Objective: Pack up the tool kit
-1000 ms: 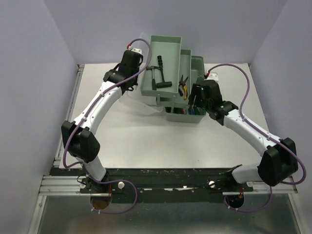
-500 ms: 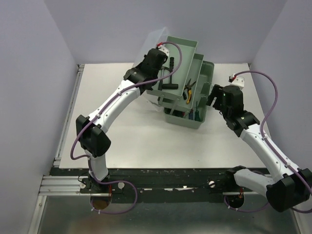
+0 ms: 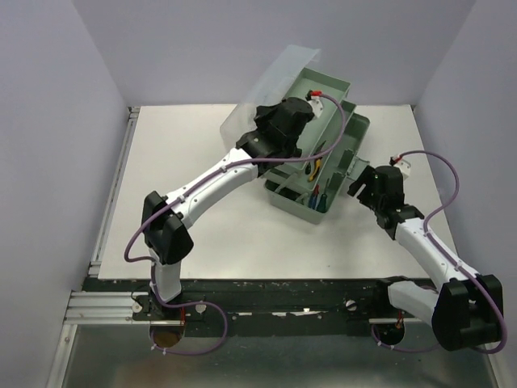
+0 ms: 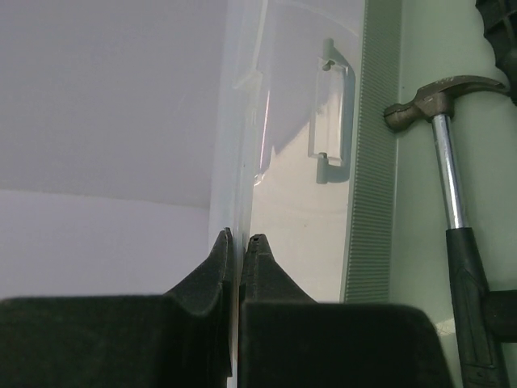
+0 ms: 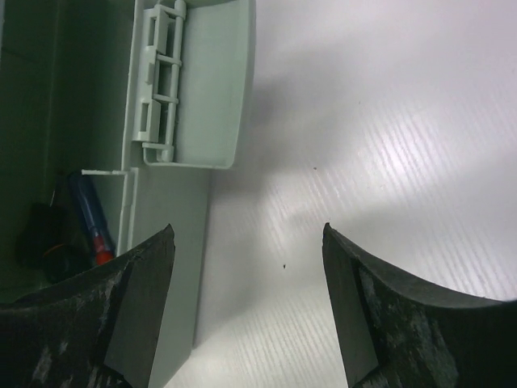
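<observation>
The white table (image 3: 202,234) carries the sage-green toolbox (image 3: 358,133) at its far right, skewed to the table edges, with its 2 tiered trays stepped up and away to the far side. The translucent lid (image 3: 271,89) stands raised and tilted over the far-left end of the box. The left arm reaches across from the near left, and the left gripper (image 4: 240,242) has its fingers pressed together on the thin edge of that lid, whose moulded handle (image 4: 331,113) shows just beyond. The right gripper (image 5: 246,234) hovers with its fingers spread wide and nothing between them, just off the right end of the box near the latch (image 5: 159,81), over bare table. The hammer (image 4: 448,178) lies in the upper tray, the yellow-handled pliers (image 3: 313,166) in the tray below, and the screwdrivers (image 3: 313,198) in the base. With the tools seemingly all stowed, the step in hand looks like closing up. The next move likely calls for the left arm to swing the lid toward the near right so the trays fold down over the base, while the right gripper steadies the box or takes the latch. The thin pinch could slip.
</observation>
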Available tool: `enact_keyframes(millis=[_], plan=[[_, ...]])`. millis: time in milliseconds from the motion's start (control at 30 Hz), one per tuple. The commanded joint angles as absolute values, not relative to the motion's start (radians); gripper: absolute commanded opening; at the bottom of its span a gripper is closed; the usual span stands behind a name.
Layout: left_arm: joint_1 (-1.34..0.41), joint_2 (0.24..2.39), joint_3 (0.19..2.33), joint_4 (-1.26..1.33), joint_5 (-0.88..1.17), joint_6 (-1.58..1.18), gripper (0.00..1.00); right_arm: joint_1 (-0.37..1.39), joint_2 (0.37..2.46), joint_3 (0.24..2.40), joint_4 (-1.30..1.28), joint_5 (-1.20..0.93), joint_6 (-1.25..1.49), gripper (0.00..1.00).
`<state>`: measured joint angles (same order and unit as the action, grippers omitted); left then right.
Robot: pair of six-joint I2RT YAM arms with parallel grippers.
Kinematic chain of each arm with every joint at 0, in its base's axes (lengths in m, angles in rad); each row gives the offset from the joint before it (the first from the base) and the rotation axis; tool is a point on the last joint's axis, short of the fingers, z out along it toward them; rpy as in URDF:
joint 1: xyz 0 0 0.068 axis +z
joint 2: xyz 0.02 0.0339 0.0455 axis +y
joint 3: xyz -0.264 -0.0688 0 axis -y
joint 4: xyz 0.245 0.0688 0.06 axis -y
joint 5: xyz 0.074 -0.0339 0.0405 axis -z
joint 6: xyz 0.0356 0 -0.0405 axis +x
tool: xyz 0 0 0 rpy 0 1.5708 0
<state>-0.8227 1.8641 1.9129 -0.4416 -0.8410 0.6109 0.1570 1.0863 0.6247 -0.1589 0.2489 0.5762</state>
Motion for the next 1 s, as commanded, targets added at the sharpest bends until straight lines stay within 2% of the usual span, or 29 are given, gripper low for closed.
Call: enact_keyframes(millis=[0, 200, 333, 600, 667, 867, 967], plan=[[-0.906, 1.839, 1.927, -0.129, -0.962, 0.800, 0.00, 0.156, 1.077, 0.562, -0.077, 0.212, 0.633, 0.80], [-1.014, 1.871, 1.838, 0.124, -1.025, 1.021, 0.00, 0.156, 1.078, 0.523, -0.051, 0.206, 0.637, 0.79], [-1.083, 1.910, 1.779, 0.340, -1.063, 1.193, 0.04, 0.156, 1.071, 0.515, -0.037, 0.201, 0.641, 0.79], [-1.201, 1.999, 1.810, 0.474, -1.118, 1.330, 0.11, 0.156, 0.945, 0.512, -0.100, 0.202, 0.611, 0.80], [-1.239, 2.006, 1.813, 0.472, -1.120, 1.335, 0.17, 0.156, 0.890, 0.506, -0.124, 0.218, 0.600, 0.80], [-1.319, 2.003, 1.812, 0.402, -1.123, 1.278, 0.49, 0.156, 0.782, 0.515, -0.201, 0.291, 0.554, 0.83], [-1.365, 1.988, 1.818, 0.290, -1.108, 1.177, 0.56, 0.156, 0.753, 0.538, -0.238, 0.334, 0.545, 0.83]])
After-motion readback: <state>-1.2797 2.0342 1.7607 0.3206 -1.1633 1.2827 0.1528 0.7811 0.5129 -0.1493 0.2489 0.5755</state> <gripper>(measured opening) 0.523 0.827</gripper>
